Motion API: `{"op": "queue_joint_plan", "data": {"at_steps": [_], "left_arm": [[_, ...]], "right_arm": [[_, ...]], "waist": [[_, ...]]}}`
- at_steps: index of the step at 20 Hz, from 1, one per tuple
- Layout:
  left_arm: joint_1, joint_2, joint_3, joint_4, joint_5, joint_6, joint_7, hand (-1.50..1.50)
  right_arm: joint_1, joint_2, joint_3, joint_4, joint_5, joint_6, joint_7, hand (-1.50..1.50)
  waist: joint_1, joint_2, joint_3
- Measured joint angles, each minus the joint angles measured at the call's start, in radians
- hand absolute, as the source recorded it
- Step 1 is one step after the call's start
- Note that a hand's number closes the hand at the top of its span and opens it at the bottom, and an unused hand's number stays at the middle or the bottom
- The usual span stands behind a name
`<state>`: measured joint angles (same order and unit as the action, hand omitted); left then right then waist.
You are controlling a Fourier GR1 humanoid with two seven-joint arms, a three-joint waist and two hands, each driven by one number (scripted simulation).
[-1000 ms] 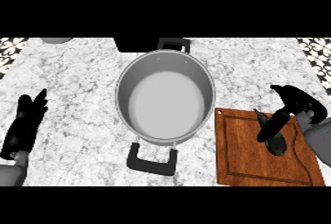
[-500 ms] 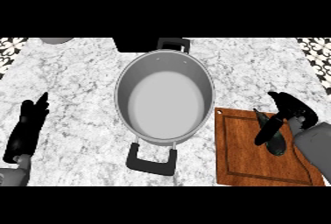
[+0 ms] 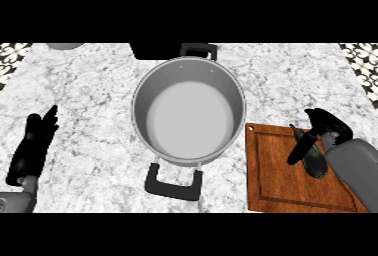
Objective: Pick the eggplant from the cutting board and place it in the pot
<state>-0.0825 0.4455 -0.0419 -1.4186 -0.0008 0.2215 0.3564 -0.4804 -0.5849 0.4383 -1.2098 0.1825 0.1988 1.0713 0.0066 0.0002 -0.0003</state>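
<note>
A dark eggplant (image 3: 316, 163) lies lengthwise on the wooden cutting board (image 3: 279, 185) at the right of the counter. My right hand (image 3: 325, 125) hovers over the eggplant's far end. Its thumb slants across the eggplant toward the near left, its other fingers point left beyond the far end, and the hand is open; the forearm is just right of the eggplant. The steel pot (image 3: 188, 110) stands in the middle of the counter with nothing inside it, just left of the board. At the left edge my left hand (image 3: 33, 147) rests open, fingers up.
The pot's black handles (image 3: 173, 181) stick out toward me and away from me. A dark object (image 3: 153, 50) sits behind the pot, and a grey bowl rim (image 3: 65, 46) shows at the far left. Patterned tiles border both far corners.
My right hand has come down and toward me over the eggplant, its thumb now slanting across it. The forearm covers more of the board's right edge. The left hand has barely shifted.
</note>
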Motion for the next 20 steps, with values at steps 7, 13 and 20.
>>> {"op": "queue_joint_plan", "data": {"at_steps": [7, 13, 20], "left_arm": [[-0.020, 0.002, 0.034, 0.003, -0.015, -0.027, 0.020, 0.00], [-0.024, -0.014, 0.058, -0.004, -0.034, -0.045, 0.032, 0.00], [-0.020, -0.058, 0.065, -0.024, -0.077, -0.048, 0.047, 0.00]], "right_arm": [[0.033, 0.040, -0.029, 0.030, 0.032, 0.012, -0.014, -1.50], [0.071, 0.078, -0.066, 0.052, 0.079, 0.014, -0.036, -1.50], [0.074, 0.105, -0.136, 0.105, 0.131, 0.038, -0.083, 1.50]], "waist": [[-0.004, -0.001, 0.000], [-0.005, -0.001, 0.000], [-0.002, -0.004, -0.003]]}}
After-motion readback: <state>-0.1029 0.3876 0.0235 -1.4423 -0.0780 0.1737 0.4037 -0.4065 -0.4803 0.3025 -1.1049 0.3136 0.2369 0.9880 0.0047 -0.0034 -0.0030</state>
